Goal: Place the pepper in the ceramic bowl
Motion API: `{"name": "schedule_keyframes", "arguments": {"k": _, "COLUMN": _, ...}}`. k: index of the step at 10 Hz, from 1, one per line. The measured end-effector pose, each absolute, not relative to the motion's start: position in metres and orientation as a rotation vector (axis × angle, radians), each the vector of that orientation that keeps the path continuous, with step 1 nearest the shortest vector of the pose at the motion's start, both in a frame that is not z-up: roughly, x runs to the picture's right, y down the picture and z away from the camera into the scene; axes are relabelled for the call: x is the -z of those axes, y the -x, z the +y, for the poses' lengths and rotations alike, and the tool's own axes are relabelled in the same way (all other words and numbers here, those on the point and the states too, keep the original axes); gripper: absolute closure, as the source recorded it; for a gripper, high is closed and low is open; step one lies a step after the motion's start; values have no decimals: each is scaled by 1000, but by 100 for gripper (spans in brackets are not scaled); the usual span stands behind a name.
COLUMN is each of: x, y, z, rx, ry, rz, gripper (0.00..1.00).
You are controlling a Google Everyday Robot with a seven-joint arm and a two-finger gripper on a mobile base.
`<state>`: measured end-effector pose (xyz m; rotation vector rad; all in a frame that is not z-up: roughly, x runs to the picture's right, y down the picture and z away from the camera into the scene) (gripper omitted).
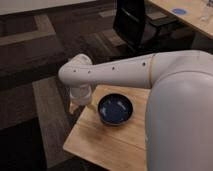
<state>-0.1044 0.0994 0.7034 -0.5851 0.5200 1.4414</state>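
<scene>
Pale wood makes up the desk (107, 145) in the lower middle of the frame, its bare top running from the lower left corner up toward the centre. On it, near its upper edge, sits the ceramic bowl (115, 109), round, glossy and dark blue with a darker rim, upright and with nothing visible inside.

A white arm (112, 74) reaches in from the bulky white body at the right edge, crosses the middle of the frame leftward and bends down at a rounded joint in the left-centre. Below that joint the wrist points downward, and the gripper (76, 105) hangs at the desk's upper left corner, just to the left of the bowl and apart from it. The gripper is partly open, with nothing visible in it. The pepper cannot be made out anywhere in this view.

Dark carpet (35, 60) with lighter grey bands fills the left and upper parts. A black office chair (136, 22) stands in the upper middle, and a second desk (192, 22) of the same pale wood crosses the upper right corner, bearing a small blue disc (179, 11).
</scene>
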Motion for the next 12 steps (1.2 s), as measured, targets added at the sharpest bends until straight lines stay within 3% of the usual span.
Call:
{"name": "schedule_keyframes", "arguments": {"k": 4, "x": -703, "y": 94, "z": 100, "rx": -1446, "ry": 582, "rz": 525, "gripper": 35}}
{"name": "schedule_keyframes", "arguments": {"k": 8, "x": -696, "y": 12, "z": 119, "rx": -1392, "ry": 578, "rz": 538, "gripper": 35}}
{"name": "schedule_keyframes", "arguments": {"k": 10, "x": -677, "y": -54, "z": 149, "rx": -1333, "ry": 599, "rz": 612, "gripper": 35}}
{"name": "schedule_keyframes", "arguments": {"k": 12, "x": -671, "y": -71, "z": 158, "rx": -1317, "ry": 603, "rz": 639, "gripper": 35}}
